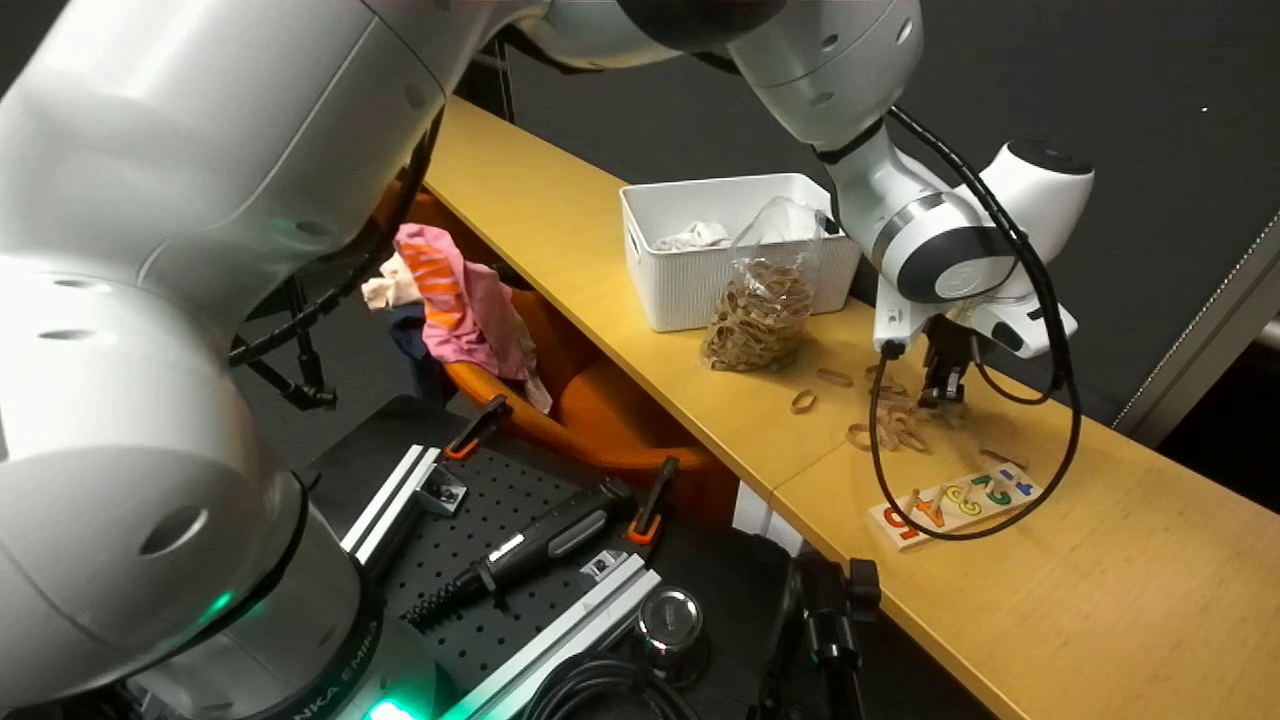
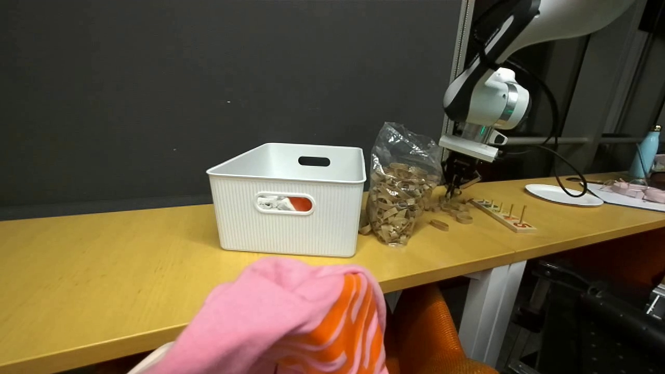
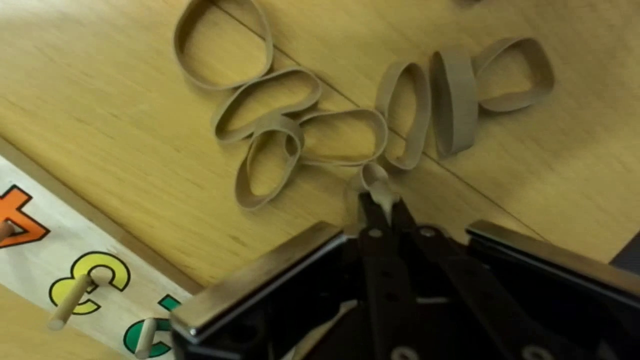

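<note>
Leftmost on the table (image 2: pixel 104 275), as an exterior view has it, stands a white bin (image 2: pixel 286 231) with crumpled white material (image 1: pixel 693 238) inside; something orange-red (image 2: pixel 300 203) shows through its near side too, too little of it to name. Just beside it, a clear plastic bag (image 2: pixel 405 148) is well filled with packed bands (image 2: pixel 397 208). Loose bands (image 3: pixel 456 102) lie scattered past it, and low by them, tips down, is the black gripper (image 3: pixel 384 205): its fingers (image 3: pixel 372 215) are nearly together, nipping one tan rubber band (image 3: pixel 374 174) at the very ends. I can't tell whether that band touches the table. To my eye the step in hand is picking out a single band; the next move calls for a firm, straight lift that doesn't drag its neighbours. To the right sits a wooden number board (image 1: pixel 955 503) with upright pegs (image 3: pixel 70 302). Farther right lies a white plate (image 2: pixel 558 196).
</note>
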`<act>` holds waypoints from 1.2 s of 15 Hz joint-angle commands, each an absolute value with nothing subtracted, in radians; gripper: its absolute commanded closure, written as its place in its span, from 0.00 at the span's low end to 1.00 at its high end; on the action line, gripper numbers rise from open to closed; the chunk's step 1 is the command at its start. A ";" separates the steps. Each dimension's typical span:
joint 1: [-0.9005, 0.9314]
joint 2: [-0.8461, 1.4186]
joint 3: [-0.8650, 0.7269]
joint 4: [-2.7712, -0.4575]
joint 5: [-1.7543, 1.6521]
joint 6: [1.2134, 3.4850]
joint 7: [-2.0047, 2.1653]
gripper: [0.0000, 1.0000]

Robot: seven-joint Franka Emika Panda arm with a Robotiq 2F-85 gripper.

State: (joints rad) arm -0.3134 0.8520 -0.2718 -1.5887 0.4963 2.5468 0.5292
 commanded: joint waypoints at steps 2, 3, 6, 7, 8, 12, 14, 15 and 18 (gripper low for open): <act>-0.296 0.781 -0.262 -1.704 0.471 2.573 0.528 0.99; -0.296 0.778 -0.262 -1.712 0.473 2.569 0.529 0.94; -0.296 0.777 -0.263 -1.728 0.473 2.564 0.530 0.64; -0.296 0.780 -0.262 -1.728 0.473 2.558 0.531 0.56; -0.294 0.781 -0.263 -1.730 0.471 2.556 0.534 0.49; -0.289 0.796 -0.260 -1.718 0.468 2.545 0.538 0.20; -0.289 0.806 -0.257 -1.705 0.468 2.534 0.539 0.05; -0.291 0.815 -0.255 -1.691 0.467 2.523 0.540 0.14; -0.299 0.834 -0.252 -1.664 0.466 2.489 0.541 0.25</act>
